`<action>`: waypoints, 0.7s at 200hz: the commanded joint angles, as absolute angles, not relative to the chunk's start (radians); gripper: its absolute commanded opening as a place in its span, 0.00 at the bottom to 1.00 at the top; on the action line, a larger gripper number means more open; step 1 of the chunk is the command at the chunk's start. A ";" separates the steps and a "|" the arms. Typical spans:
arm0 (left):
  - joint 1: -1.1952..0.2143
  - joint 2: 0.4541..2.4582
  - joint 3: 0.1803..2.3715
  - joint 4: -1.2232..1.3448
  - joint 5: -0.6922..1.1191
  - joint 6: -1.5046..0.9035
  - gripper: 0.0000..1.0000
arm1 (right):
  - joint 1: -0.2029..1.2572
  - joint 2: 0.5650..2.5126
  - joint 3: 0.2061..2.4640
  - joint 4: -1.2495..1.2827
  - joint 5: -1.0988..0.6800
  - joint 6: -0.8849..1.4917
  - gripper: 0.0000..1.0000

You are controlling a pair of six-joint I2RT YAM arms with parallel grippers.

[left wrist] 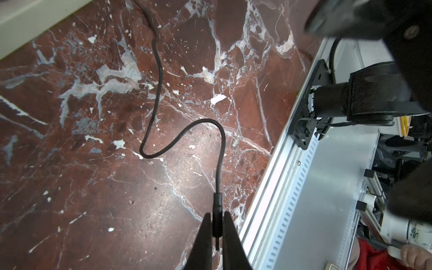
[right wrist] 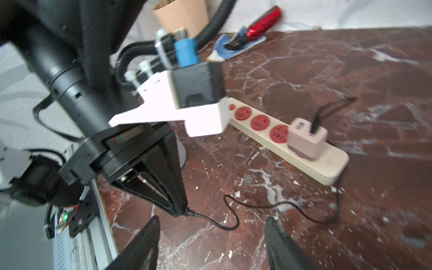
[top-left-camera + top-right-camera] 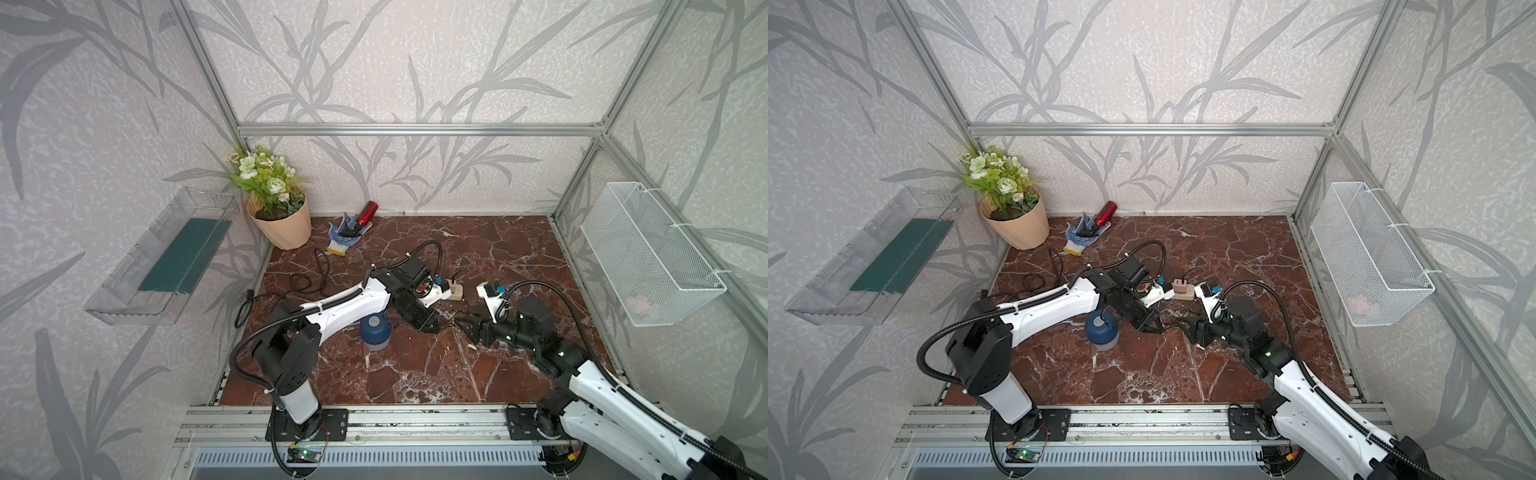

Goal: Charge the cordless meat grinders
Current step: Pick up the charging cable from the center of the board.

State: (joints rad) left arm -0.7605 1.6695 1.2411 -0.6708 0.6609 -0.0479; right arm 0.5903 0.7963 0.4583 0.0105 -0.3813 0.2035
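The cordless meat grinder [image 3: 376,330] [image 3: 1101,330], dark blue dome with a grey button on a pale cup, stands upright beside and partly under my left arm. Just right of it, my left gripper [image 3: 432,328] [image 1: 217,224] is shut on the plug end of a thin black charging cable [image 1: 159,77] [image 2: 231,224]. The cable runs to a pink adapter [image 2: 306,140] plugged into the cream power strip [image 2: 327,168] [image 3: 455,293]. My right gripper [image 3: 465,324] [image 2: 212,222] stands open, facing the left gripper's tip, with a bend of the cable seen between its fingers.
A flower pot [image 3: 286,224] stands in the back left corner, with a glove [image 3: 343,235] and a red-handled tool [image 3: 368,214] next to it. Black cable loops [image 3: 307,282] lie left of my left arm. A wire basket [image 3: 652,253] hangs on the right wall, a clear tray [image 3: 166,253] on the left.
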 commanded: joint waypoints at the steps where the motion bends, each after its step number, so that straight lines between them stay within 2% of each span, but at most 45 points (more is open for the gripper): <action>1: -0.749 1.625 1.203 -0.765 0.687 -0.057 0.10 | 0.657 0.821 0.500 0.064 -0.434 0.022 0.70; 41: -0.734 1.588 1.164 -0.802 0.731 -0.061 0.09 | 0.766 0.831 0.488 0.094 -0.391 -0.210 0.69; 95: -0.723 1.505 1.123 -0.783 0.789 -0.117 0.09 | 0.769 0.859 0.415 0.198 -0.440 -0.371 0.68; 140: -0.717 1.452 1.115 -0.787 0.807 -0.118 0.08 | 0.797 0.945 0.467 0.153 -0.449 -0.455 0.61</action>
